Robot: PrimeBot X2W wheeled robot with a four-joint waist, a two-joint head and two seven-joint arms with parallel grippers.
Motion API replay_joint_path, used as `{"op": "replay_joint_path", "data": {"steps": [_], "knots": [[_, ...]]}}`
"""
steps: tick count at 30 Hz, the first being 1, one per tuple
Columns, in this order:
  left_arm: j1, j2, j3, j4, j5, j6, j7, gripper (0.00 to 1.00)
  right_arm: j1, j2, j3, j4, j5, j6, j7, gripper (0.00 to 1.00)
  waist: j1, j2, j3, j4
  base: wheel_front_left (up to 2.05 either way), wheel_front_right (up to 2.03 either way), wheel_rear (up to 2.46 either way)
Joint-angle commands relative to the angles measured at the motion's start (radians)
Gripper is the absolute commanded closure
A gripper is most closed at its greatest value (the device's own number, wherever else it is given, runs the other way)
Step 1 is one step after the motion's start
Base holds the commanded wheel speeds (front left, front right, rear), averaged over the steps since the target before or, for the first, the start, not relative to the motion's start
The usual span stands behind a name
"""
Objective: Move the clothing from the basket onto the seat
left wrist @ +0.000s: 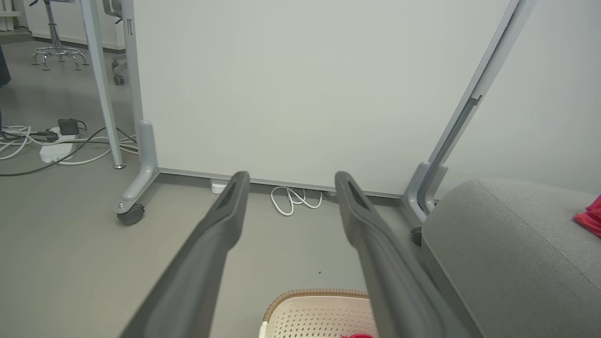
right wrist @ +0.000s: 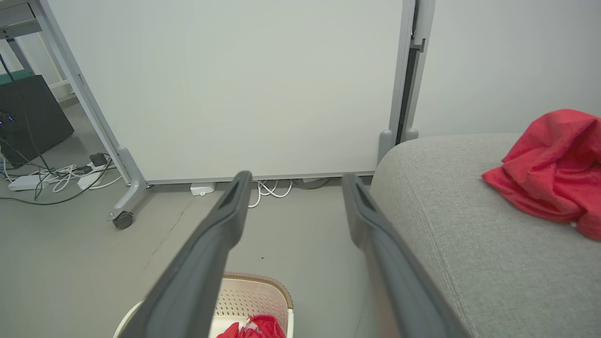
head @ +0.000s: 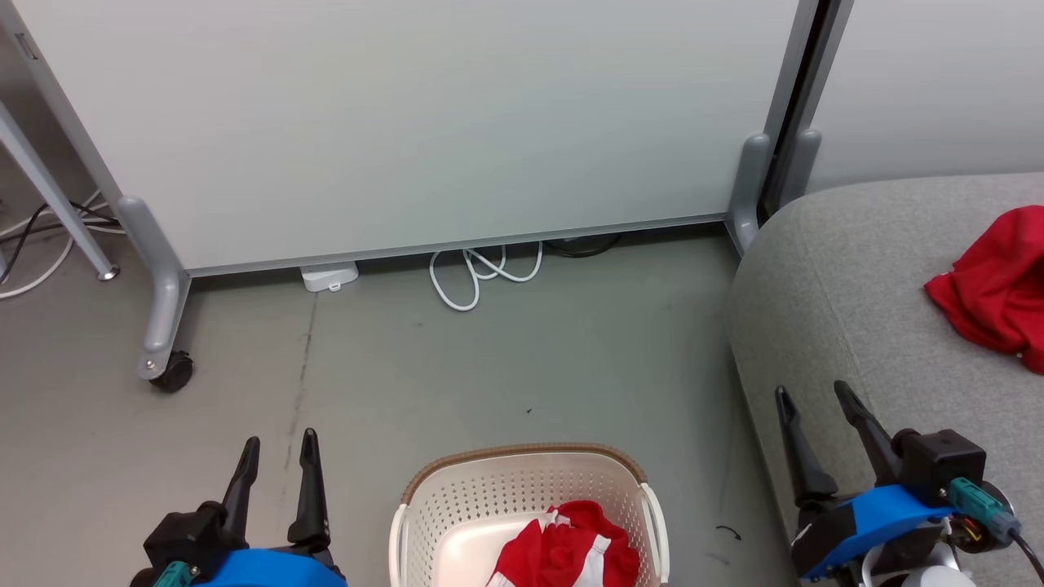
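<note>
Low at left, left tool [head: 281, 438] hovers over floor [head: 489, 367], fingers apart, empty. Opposite, right tool [head: 811, 387] by seat [head: 848, 277] edge, fingers apart too, nothing held. In basket [head: 522, 450] on floor between them sits striped red garment [head: 567, 554]. On seat cushion lies plain red garment [head: 995, 285].

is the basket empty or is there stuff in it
Not empty. A striped garment, red and white, lies bunched up inside the basket. The plain red garment is out of it, on the sofa.
</note>
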Motion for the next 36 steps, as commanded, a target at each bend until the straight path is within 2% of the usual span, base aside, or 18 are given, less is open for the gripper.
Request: {"op": "replay_joint_path", "data": {"steps": [1, 23, 36], "knots": [[0.011, 0.001, 0.004, -0.004, 0.007, -0.001, -0.003, 0.00, 0.015, 0.002, 0.002, -0.007, 0.004, 0.000, 0.001, 0.00, 0.0001, 0.0000, 0.000, 0.000, 0.00, 0.00, 0.00], [-0.019, 0.005, -0.012, -0.012, 0.007, -0.001, -0.003, 0.00, -0.009, 0.002, 0.024, -0.020, 0.028, 0.000, 0.001, 0.00, 0.0001, 0.0000, 0.052, -0.024, 0.00, 0.00, 0.00], [-0.113, 0.031, -0.048, 0.034, 0.007, -0.001, -0.003, 0.00, -0.100, 0.002, 0.110, -0.021, 0.053, 0.000, -0.028, 0.00, 0.0001, 0.0000, 0.217, -0.128, 0.00, 0.00, 0.00]]}}
